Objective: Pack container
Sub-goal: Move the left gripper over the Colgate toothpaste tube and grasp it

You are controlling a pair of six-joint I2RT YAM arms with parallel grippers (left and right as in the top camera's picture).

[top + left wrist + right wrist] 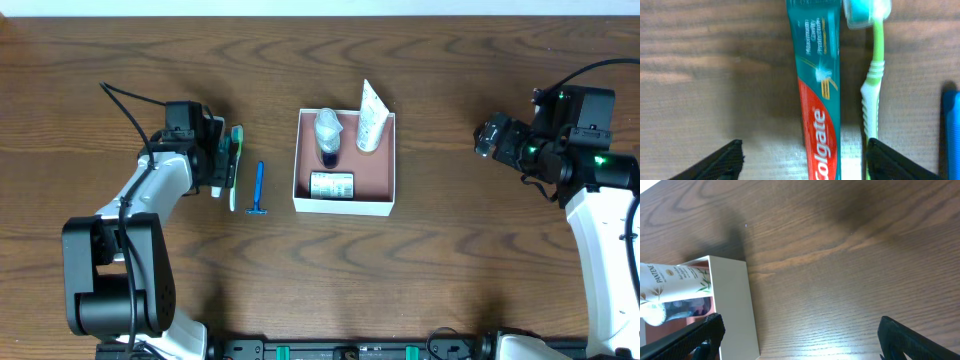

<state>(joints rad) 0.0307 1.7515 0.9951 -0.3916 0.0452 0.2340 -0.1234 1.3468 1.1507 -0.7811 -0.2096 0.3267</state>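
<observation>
The container (345,207), a square white-walled box with a pink-brown inside, sits mid-table. It holds a white Pantene tube (370,118), a small clear bottle (328,137) and a small packet (331,185). A Colgate toothpaste tube (820,100), a green toothbrush (872,90) and a blue razor (259,188) lie on the table left of it. My left gripper (805,160) is open low over the toothpaste, its fingers either side of the tube, the right one at the brush. My right gripper (800,335) is open and empty, right of the container (732,305).
The toothbrush (236,160) lies between the left gripper (215,150) and the razor. The razor's edge shows at the right of the left wrist view (951,130). The right gripper (490,138) hovers over bare wood table.
</observation>
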